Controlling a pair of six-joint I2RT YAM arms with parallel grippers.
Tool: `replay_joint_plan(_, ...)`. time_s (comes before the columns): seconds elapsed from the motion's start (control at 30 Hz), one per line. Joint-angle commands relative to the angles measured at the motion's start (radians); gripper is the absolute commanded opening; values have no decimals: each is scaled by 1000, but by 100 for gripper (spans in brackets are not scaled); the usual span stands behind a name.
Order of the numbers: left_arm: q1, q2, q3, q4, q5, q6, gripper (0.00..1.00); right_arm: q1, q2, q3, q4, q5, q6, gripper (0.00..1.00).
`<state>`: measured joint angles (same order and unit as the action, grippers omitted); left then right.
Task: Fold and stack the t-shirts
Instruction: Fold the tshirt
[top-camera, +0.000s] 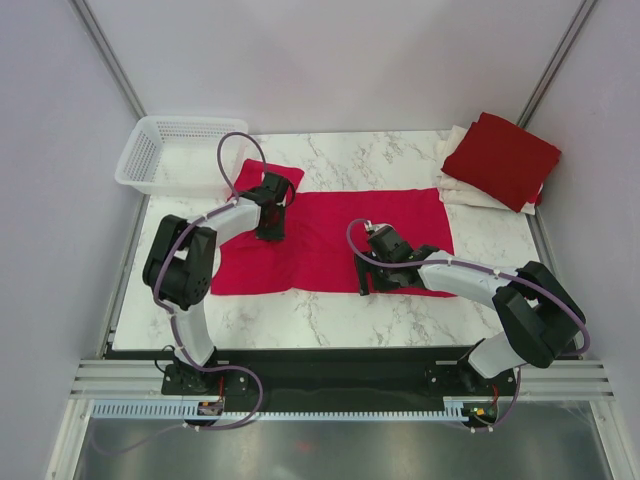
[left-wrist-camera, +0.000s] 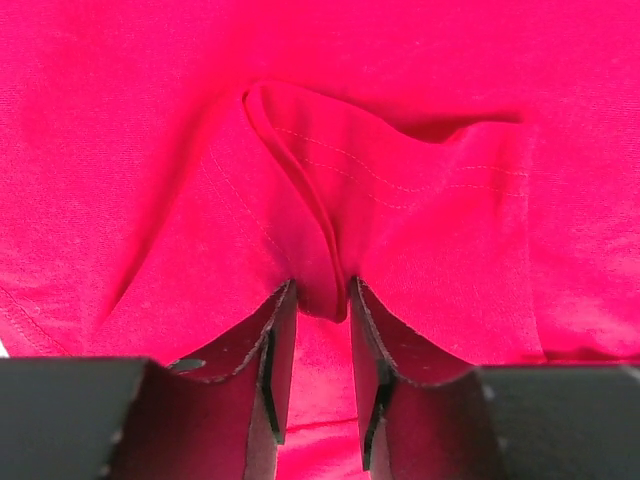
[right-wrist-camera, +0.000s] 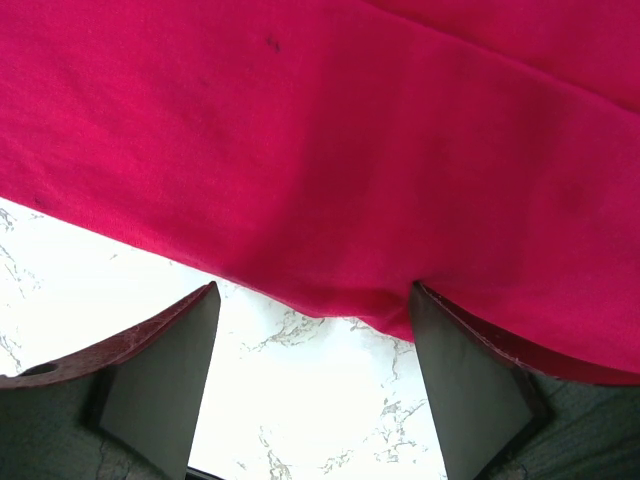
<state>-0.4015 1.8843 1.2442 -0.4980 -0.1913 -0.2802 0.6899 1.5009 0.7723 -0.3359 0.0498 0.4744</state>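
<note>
Currently a crimson t-shirt (top-camera: 330, 235) is laid out flat across the middle of the marble table (top-camera: 330, 320), long side running left to right. One sleeve (top-camera: 262, 176) is seen sticking out at the far left, toward the white mesh basket (top-camera: 140, 160) in the far-left corner.

The left gripper (left-wrist-camera: 321, 285) is lowered onto the left part of the shirt, just near of that sleeve. In the left wrist view a raised ridge of crimson cloth is pinched between its fingers (left-wrist-camera: 280, 340), which are drawn almost together with only the fabric in the narrow gap. Creases are seen fanning out from the pinch, and a stitched seam line runs across the lifted fold.

The right gripper (right-wrist-camera: 312, 287) is placed at the near edge of the shirt, right of centre. Its fingers (right-wrist-camera: 170, 370) are spread wide apart and nothing is clamped. The shirt's hem is seen lying across the gap at the fingertips, with bare marble showing below it. Whether the right-hand fingertip touches the cloth cannot be told.

In the far-right corner a darker red t-shirt (top-camera: 502, 158) is stacked, folded, on top of folded white t-shirts (top-camera: 452, 188), well apart from both grippers.
</note>
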Motion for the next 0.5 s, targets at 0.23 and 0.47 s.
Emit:
replay_joint_plan(0.23,-5,13,58,26,-50,-8,23,0,24,-41,-38,2,-2,85)
replay_joint_plan(0.47,-5,-28,80,12,-57,4,19,0,35,-44,-35,2,-2,85)
